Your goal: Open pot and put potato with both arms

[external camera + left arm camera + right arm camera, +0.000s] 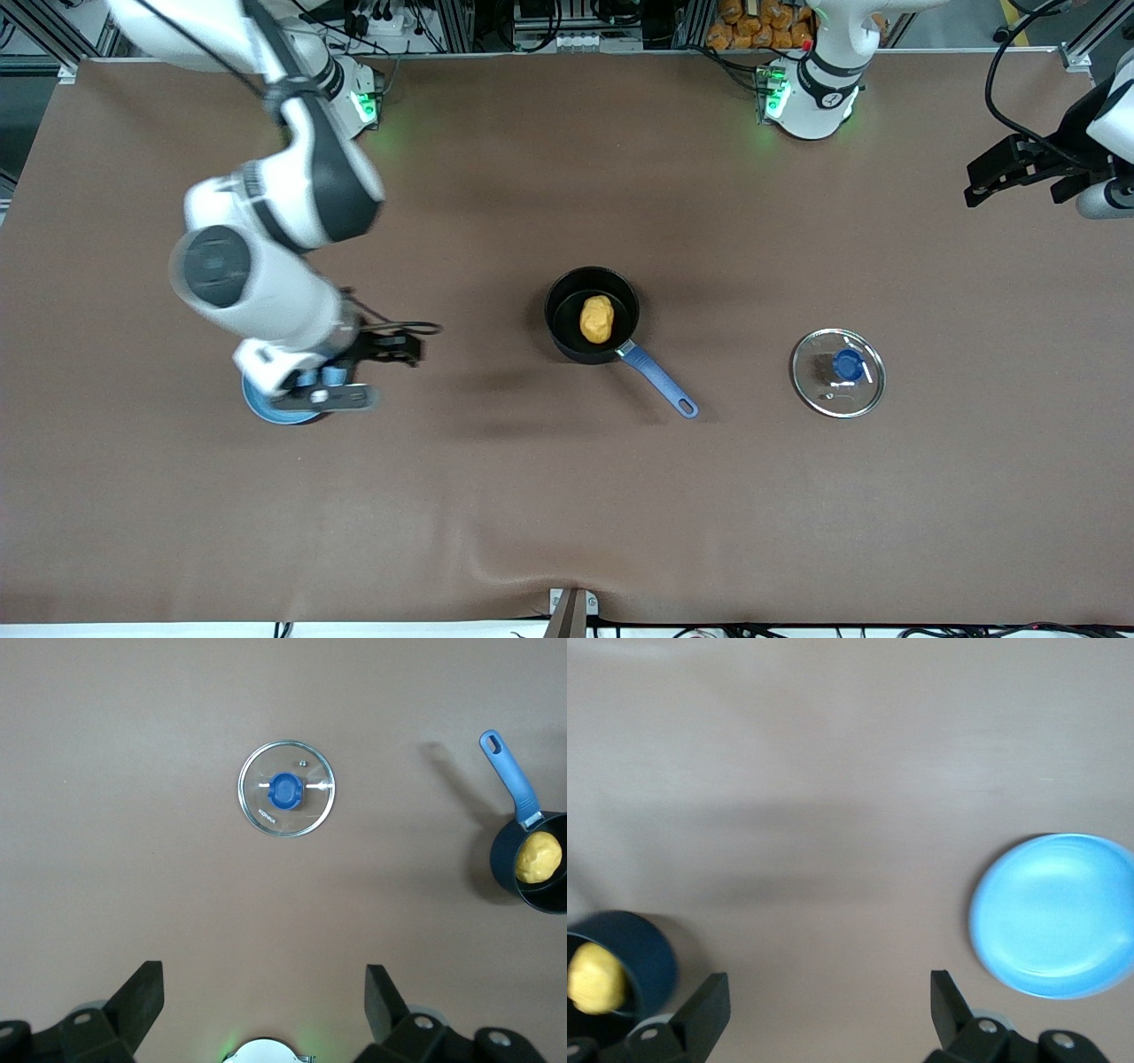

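Observation:
The black pot (563, 330) stands mid-table with its lid off and its blue-purple handle (660, 383) pointing toward the front camera. The yellow-orange potato (597, 319) lies inside it. The glass lid (838, 372) with its blue knob lies flat on the table toward the left arm's end. My right gripper (394, 347) is open and empty over bare table between the light-blue plate and the pot. My left gripper (1001, 175) is open and empty, high over the left arm's end of the table. The left wrist view shows the lid (287, 790), the pot (505, 850) and the potato (539, 858). The right wrist view shows the pot (651, 952) and the potato (594, 979).
A flat light-blue plate (266, 409) lies at the right arm's end, partly under the right hand; it also shows in the right wrist view (1054, 912). The brown table cover has a wrinkle near its front edge (496, 549).

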